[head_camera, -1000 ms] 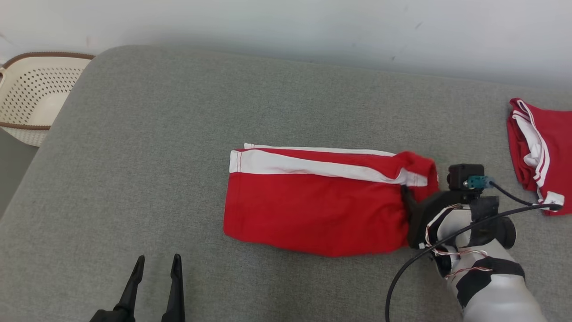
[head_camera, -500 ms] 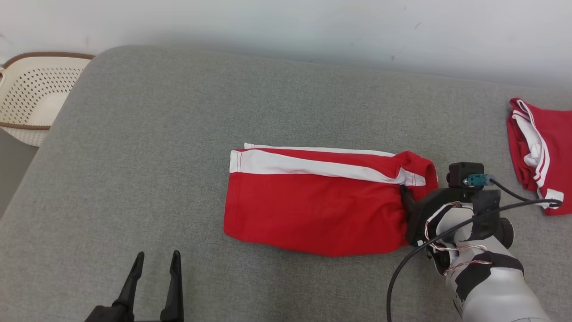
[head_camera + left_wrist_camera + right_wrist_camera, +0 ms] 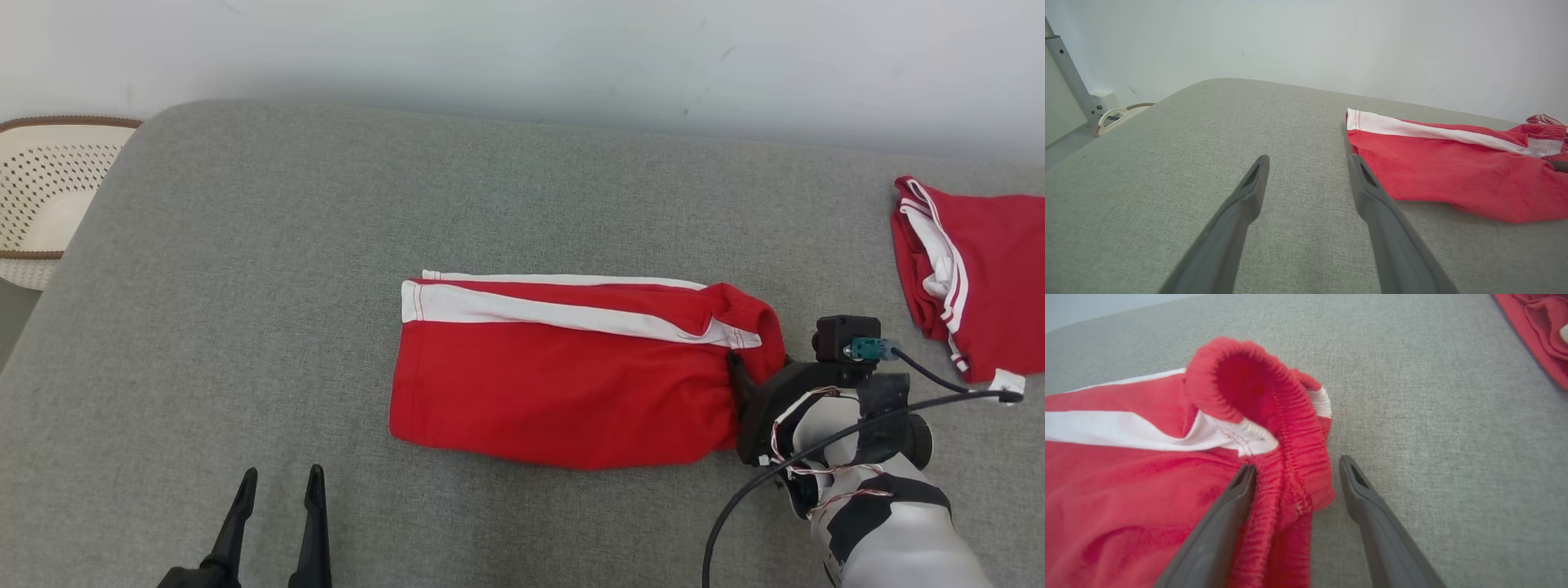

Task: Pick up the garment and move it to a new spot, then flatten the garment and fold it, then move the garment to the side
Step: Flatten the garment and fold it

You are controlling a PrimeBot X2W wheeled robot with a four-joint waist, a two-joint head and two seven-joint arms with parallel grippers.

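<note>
Red white-striped folded shorts (image 3: 563, 392) lie on the grey upholstered worktop (image 3: 245, 286); right jaws gape astride the waistband (image 3: 1290, 428) at three o'clock, left jaws wide, empty, at seven.

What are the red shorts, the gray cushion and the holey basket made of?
Red shorts: soft knit cloth, probably cotton jersey, matte; it wrinkles, and the waistband is gathered like elastic. Gray cushion: woven upholstery fabric, matte, with a fine visible weave. Basket: looks like cream plastic, smooth, with moulded round holes and a brown rim.
</note>
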